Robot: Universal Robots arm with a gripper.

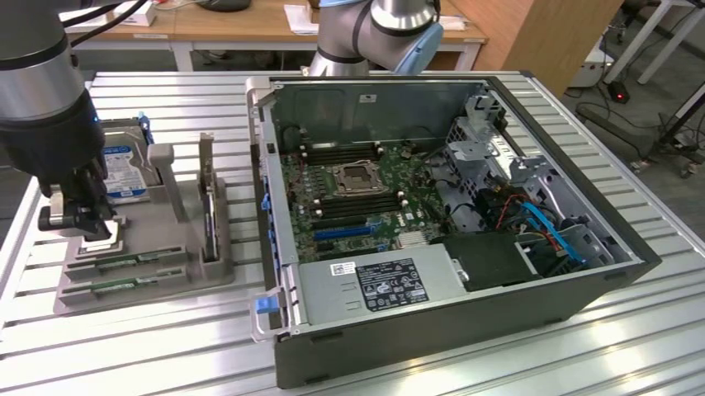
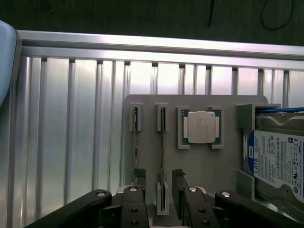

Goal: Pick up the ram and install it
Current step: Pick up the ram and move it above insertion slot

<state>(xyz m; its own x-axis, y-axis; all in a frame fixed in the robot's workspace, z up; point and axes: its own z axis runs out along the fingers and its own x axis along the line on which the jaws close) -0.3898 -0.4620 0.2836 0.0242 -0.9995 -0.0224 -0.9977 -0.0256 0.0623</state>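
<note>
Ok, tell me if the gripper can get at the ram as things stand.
Probably yes. The gripper hangs open well above the tray, fingers over either side of one ram standing on edge in its slot. Nothing covers it; the second ram stands apart beside it.
</note>
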